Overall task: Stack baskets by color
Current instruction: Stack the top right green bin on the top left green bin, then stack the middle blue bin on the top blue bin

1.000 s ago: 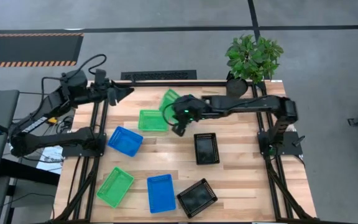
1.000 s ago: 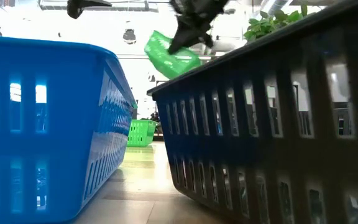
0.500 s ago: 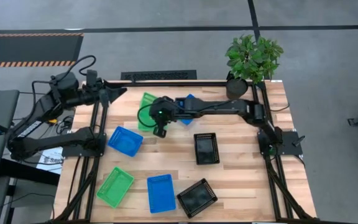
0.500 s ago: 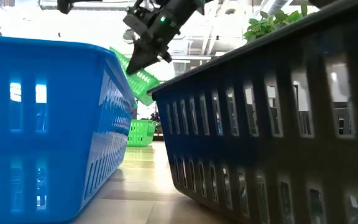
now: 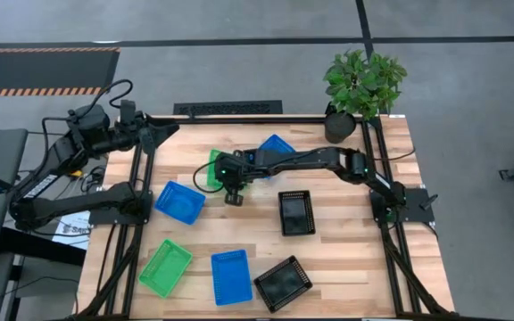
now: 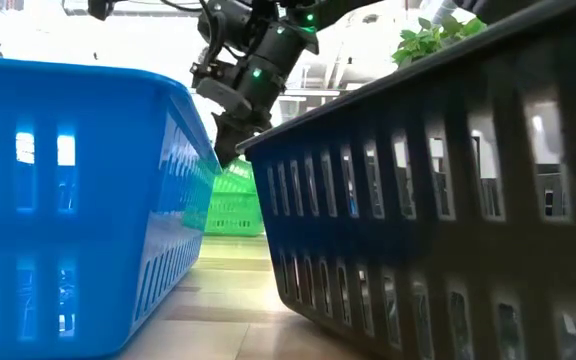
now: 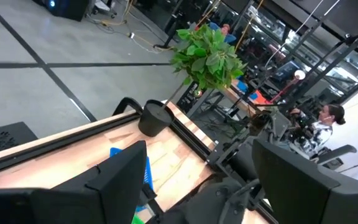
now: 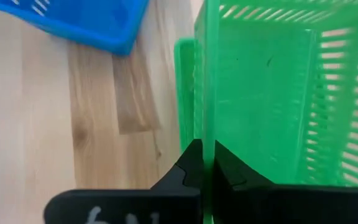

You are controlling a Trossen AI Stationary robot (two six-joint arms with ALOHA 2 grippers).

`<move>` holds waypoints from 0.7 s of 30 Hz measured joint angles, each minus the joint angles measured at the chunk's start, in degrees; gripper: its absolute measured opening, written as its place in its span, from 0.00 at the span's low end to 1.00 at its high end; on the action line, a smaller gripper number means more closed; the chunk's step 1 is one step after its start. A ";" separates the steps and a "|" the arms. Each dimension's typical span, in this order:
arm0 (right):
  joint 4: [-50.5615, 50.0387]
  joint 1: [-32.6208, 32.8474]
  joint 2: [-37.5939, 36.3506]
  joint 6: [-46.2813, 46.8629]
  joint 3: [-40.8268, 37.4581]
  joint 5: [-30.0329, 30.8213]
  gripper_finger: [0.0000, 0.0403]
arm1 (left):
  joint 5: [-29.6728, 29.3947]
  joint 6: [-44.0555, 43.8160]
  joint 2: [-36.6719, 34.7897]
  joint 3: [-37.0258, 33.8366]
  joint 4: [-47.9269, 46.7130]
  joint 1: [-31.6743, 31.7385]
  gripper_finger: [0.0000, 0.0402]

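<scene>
My right gripper (image 5: 224, 176) reaches to the table's middle, shut on a bright green basket (image 8: 266, 93). That basket sits over a second green basket, whose rim (image 8: 184, 93) shows just beside it. In the low view the gripper (image 6: 226, 150) stands above the green baskets (image 6: 230, 200). Other baskets lie singly on the table: blue (image 5: 179, 201), green (image 5: 165, 267), blue (image 5: 231, 276), black (image 5: 284, 283), black (image 5: 296, 212), and blue (image 5: 277, 144) partly behind the arm. My left gripper (image 7: 210, 186) waits open above the far left corner. My right gripper pinches the held green basket's side wall at its rim (image 8: 204, 134), one finger inside the basket and one outside. The fingers slant down from the table's right. I cannot tell whether the basket rests in the green basket beneath it.
A potted plant (image 5: 364, 85) stands at the far right corner. In the low view the near blue basket (image 6: 68, 200) and the near black basket (image 6: 448, 200) fill most of the picture. Bare wood lies between the middle baskets and the right edge.
My right gripper has gone down and toward the table's left and near side with the green basket, still shut on it. The basket, tilted and high a second ago, now sits low over the other green basket. The far blue basket has come into view.
</scene>
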 joint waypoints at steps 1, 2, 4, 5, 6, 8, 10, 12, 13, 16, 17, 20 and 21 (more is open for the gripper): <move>-0.35 0.14 -0.08 0.00 0.03 0.02 0.05 | -0.02 0.09 -0.03 0.00 -0.14 0.00 0.69; -0.99 0.19 -0.09 0.05 0.03 0.02 0.05 | -0.04 0.25 -0.01 0.00 -0.25 0.00 0.69; -2.05 0.25 -0.25 0.12 -0.01 0.02 0.06 | -0.08 0.62 -0.01 0.00 -0.22 0.00 0.69; -2.49 0.26 -0.38 0.01 -0.01 0.01 0.07 | -0.11 0.72 -0.01 0.00 -0.22 0.00 0.69; -2.69 0.26 -0.49 -0.40 0.00 0.00 0.09 | -0.18 0.80 0.01 0.00 -0.22 0.00 0.69; -3.95 0.41 -0.61 -1.58 0.03 0.00 0.12 | -0.46 0.82 -0.01 0.00 -0.22 0.00 0.69; -4.97 0.53 -0.61 -1.78 0.03 0.02 0.16 | -0.48 0.82 -0.01 0.00 -0.23 0.00 0.69; -4.77 0.57 -0.61 -1.80 0.01 0.02 0.21 | -0.48 0.80 -0.01 0.00 -0.25 0.00 0.69; -4.45 0.59 -0.61 -1.80 0.01 0.02 0.23 | -0.46 0.80 -0.01 0.00 -0.27 0.00 0.69; -3.97 0.59 -0.61 -1.34 0.01 0.00 0.30 | -0.20 0.76 0.00 0.00 -0.48 0.00 0.69; -3.90 0.47 -0.61 -1.24 0.01 0.01 0.32 | 0.16 0.60 -0.01 0.00 -0.64 0.00 0.69; -4.69 0.13 -1.14 -1.15 -0.01 0.03 0.38 | 0.45 0.54 -0.01 0.00 -0.85 0.00 0.69; -5.50 0.04 -1.84 -1.10 -0.01 0.11 0.39 | 0.49 0.54 -0.01 0.00 -0.94 -0.01 0.69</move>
